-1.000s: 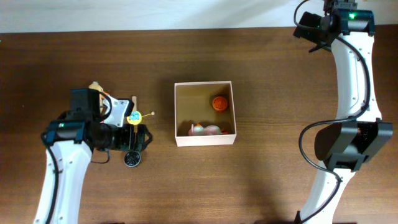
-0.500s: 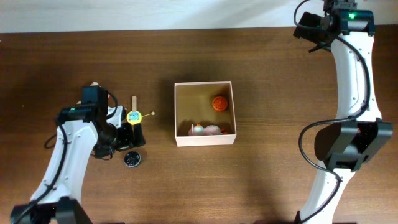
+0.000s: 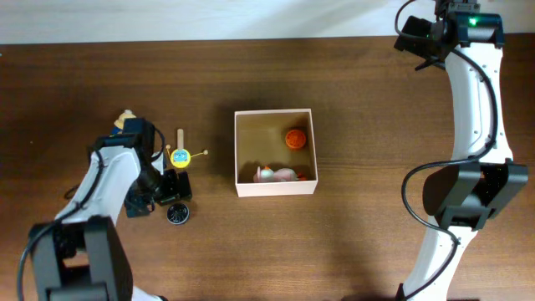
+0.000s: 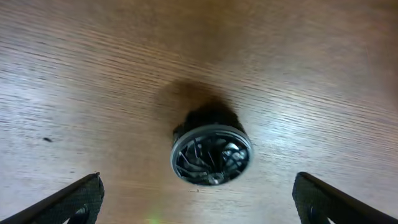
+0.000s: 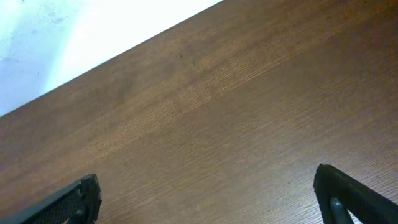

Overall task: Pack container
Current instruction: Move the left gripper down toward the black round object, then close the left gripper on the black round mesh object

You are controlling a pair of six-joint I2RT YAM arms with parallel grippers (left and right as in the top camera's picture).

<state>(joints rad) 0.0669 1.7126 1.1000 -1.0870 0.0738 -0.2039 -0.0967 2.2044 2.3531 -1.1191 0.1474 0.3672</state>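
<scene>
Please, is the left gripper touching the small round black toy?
Apart: left wrist view shows bare wood separating the left gripper from the round black toy.

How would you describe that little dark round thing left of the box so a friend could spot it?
Start at the square white container in the middle of the table. Left of it lies a stick toy with a yellow-and-blue disc; just below that in the overhead view sits the small round piece. Unlike its bright neighbour, it is black and grey, with thin spokes inside a rim.
</scene>
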